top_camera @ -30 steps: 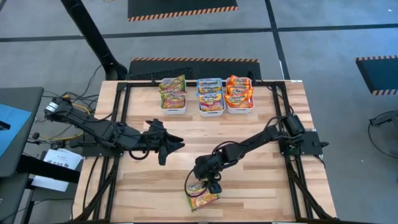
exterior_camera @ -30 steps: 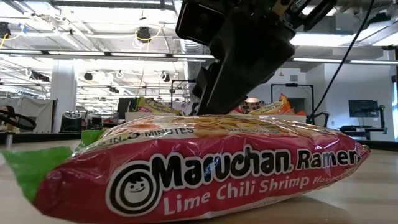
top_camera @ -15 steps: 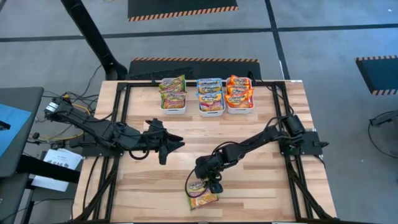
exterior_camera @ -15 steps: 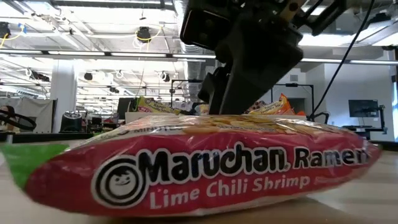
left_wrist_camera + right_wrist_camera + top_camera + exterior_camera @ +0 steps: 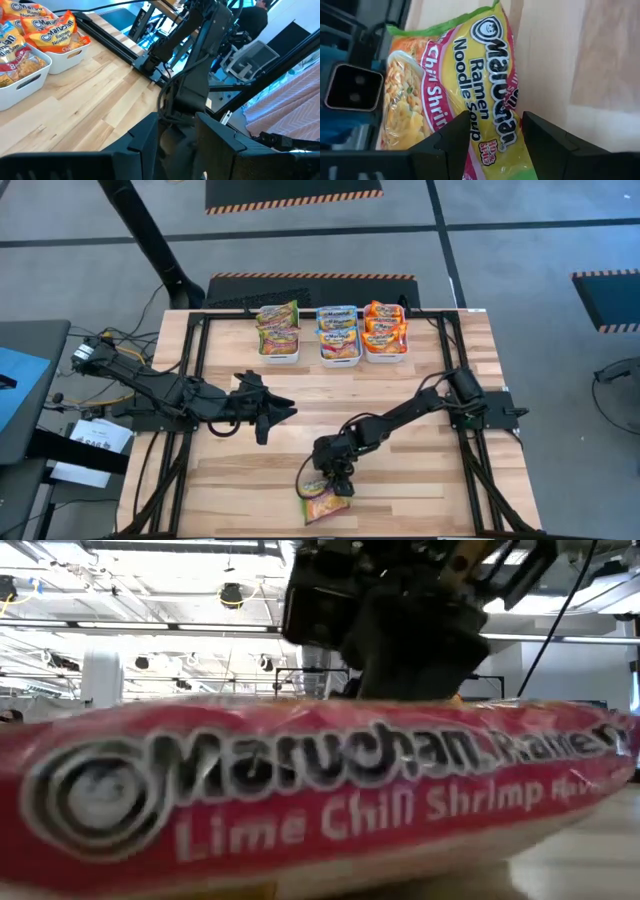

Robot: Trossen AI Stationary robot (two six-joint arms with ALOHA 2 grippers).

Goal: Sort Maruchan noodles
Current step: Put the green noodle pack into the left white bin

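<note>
One Maruchan noodles packet (image 5: 325, 502), green-edged with a pink and yellow face, lies flat near the table's near edge. It fills the low view (image 5: 300, 800) and also shows in the right wrist view (image 5: 470, 85). My right gripper (image 5: 337, 480) is open and comes down on the packet's far end (image 5: 494, 145). My left gripper (image 5: 268, 420) hangs open with nothing in it over the table's left middle (image 5: 175, 145). More packets lie in three white bins (image 5: 339, 358) at the far edge. My right gripper slants down from the table's far right onto the packet's far end. Its open fingers (image 5: 445, 145) stand over the packet's top face (image 5: 492, 117), one to each side of the printed middle. The fingertips show in the lower part of the right wrist view. The packet rests on the table.
The three bins hold green-edged (image 5: 278, 320), blue-edged (image 5: 339, 330) and orange (image 5: 385, 325) packets. A small camera box (image 5: 352, 87) sits at the near edge beside the packet. A black frame rail (image 5: 195, 380) runs along the table's sides. Bare wood lies between the bins and the grippers.
My right gripper has sunk onto the packet and rolled a little. The packet has slid toward the table's near edge and now looms larger in the low view. My left gripper has kept still.
</note>
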